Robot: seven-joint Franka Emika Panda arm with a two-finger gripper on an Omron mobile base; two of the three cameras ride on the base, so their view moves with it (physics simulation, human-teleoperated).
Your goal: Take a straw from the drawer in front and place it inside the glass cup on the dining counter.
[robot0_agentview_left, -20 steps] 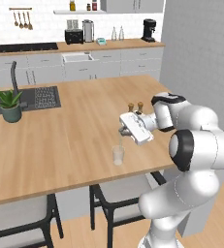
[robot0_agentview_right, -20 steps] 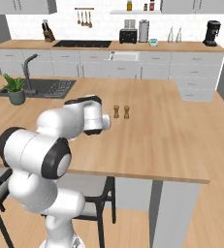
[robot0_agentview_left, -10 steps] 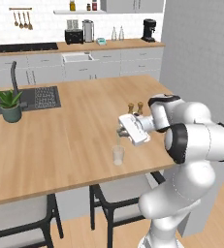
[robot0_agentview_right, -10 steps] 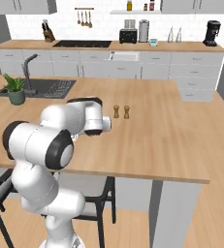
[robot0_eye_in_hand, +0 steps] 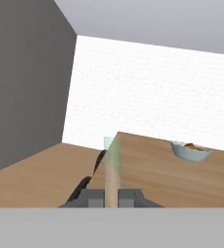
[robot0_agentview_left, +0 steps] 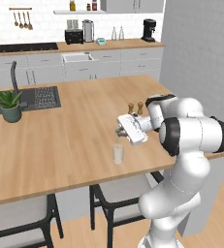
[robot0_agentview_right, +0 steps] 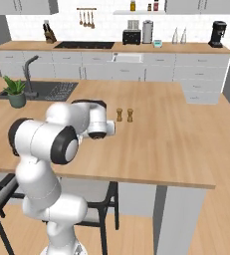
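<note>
- While the gripper (robot0_agentview_left: pixel 119 130) hangs level over the dining counter (robot0_agentview_left: pixel 70 140), its fingers (robot0_eye_in_hand: pixel 95 197) are pinched on the straw (robot0_eye_in_hand: pixel 113 180), which runs straight out from between them.
- Just below and slightly ahead of the gripper, the glass cup (robot0_agentview_left: pixel 118 153) stands upright on the wood top; whether the straw reaches it cannot be told.
- Beyond the gripper, a pale bowl (robot0_eye_in_hand: pixel 190 150) sits farther along the counter.
- Two small wooden shakers (robot0_agentview_right: pixel 124 115) stand near the arm's wrist.
</note>
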